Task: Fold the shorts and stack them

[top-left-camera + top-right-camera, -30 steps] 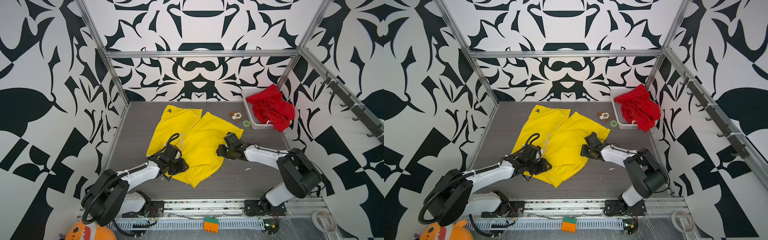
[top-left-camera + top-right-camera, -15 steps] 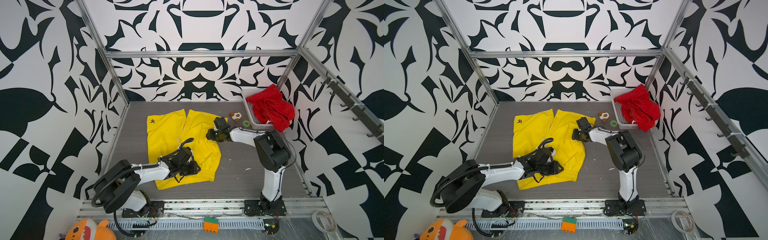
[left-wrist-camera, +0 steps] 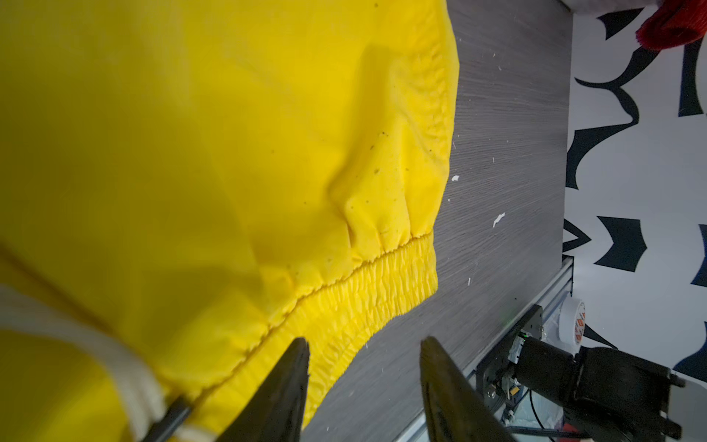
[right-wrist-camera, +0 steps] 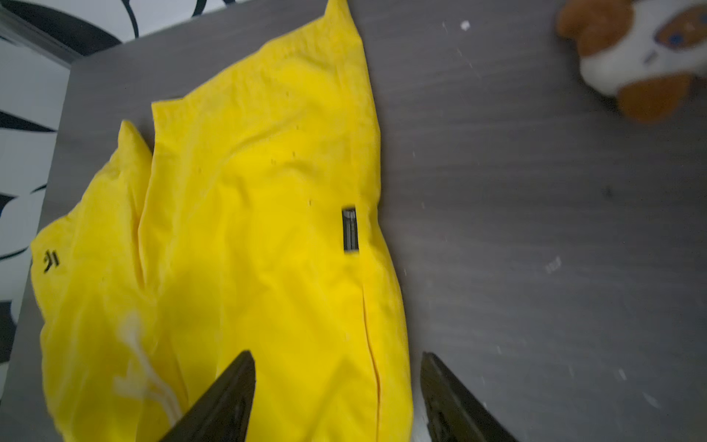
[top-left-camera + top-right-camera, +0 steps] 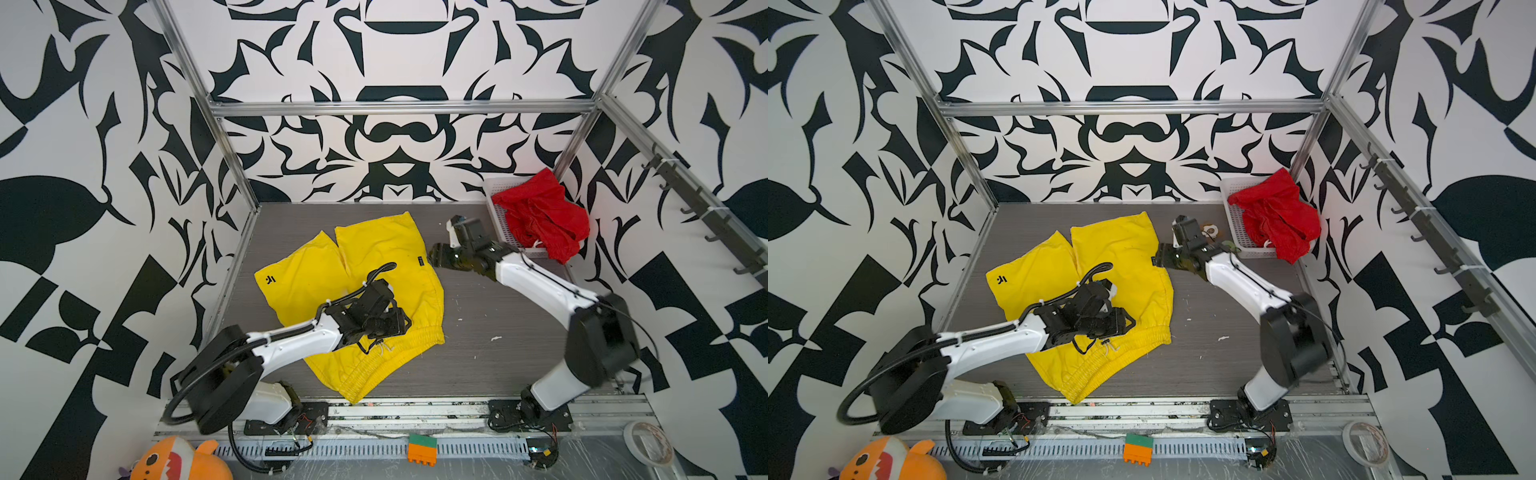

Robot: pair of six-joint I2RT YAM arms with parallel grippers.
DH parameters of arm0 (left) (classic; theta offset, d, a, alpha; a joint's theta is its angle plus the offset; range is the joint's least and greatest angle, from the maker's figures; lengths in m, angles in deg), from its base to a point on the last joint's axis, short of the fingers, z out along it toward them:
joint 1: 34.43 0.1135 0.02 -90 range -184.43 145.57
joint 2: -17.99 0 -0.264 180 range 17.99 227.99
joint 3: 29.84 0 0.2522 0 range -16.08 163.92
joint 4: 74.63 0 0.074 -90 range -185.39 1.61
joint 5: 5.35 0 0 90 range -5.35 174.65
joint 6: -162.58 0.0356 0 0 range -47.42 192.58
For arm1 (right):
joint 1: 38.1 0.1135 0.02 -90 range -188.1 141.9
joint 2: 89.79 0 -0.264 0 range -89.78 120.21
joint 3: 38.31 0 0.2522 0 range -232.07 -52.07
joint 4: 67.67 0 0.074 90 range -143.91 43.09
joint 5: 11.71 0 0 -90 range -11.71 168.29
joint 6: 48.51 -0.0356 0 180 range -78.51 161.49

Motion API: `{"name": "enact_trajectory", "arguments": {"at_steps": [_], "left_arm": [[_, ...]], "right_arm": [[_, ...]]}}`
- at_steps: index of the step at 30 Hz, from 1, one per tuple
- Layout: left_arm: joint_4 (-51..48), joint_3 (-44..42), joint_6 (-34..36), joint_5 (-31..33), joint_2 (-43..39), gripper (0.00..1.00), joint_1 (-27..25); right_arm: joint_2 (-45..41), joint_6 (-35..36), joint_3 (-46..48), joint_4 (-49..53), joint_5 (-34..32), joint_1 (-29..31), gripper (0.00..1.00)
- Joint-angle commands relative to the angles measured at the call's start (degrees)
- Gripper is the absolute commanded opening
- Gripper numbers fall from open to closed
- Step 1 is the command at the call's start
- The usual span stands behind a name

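A basket (image 5: 500,218) is set at the table's (image 5: 478,365) far right corner, a small plush (image 5: 1209,229) near it. A shark toy (image 5: 178,461), a block (image 5: 422,449) and a tape roll (image 5: 648,442) are seen beyond the front edge.

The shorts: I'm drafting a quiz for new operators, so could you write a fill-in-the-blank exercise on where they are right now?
1. The yellow shorts lie spread on the ____.
2. The red shorts lie heaped in the white ____.
3. In the left wrist view, the left gripper has its jaws over the elastic ____.
4. The right gripper has its jaws ____, holding nothing.

Missing words: table; basket; waistband; open.
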Motion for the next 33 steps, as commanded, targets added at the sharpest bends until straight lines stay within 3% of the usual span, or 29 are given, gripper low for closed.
{"name": "enact_trajectory", "arguments": {"at_steps": [1,4,10,15,21,25,31,33], "left_arm": [[-13.0,-3.37,-1.29,4.23,-6.92,0.51,0.25],[-18.76,-7.02,-3.6,4.87,-13.42,0.51,0.22],[-27.97,-15.05,-9.12,5.09,-26.47,0.51,0.22],[-28.76,-20.88,-12.37,5.21,-33.69,0.5,0.22],[-26.57,-23.19,-12.84,4.24,-33.43,0.49,0.27],[-24.15,-23.61,-12.31,3.5,-30.8,0.49,0.22],[-19.15,-23.56,-11.15,2.59,-27.22,0.48,0.24],[-17.2,-23.54,-11.15,2.47,-26.0,0.48,0.22]], "right_arm": [[-7.15,-6.86,11.27,3.5,2.65,1.76,0.72],[-13.99,-13.33,20.63,1.78,5.91,4.52,0.74],[-21.17,-24.22,30.83,-1.86,5.51,11.78,0.77],[-19.62,-29.47,35.61,-12.86,7.2,13.18,0.76],[-13.76,-30.99,35.62,-20.01,7.36,13.18,0.65],[-10.53,-32.21,36.37,-24.3,6.01,13.17,0.51],[-7.3,-28.16,32.82,-23.24,2.43,13.05,0.04],[-5.81,-25.87,30.35,-20.85,1.01,12.55,0.0]]}}
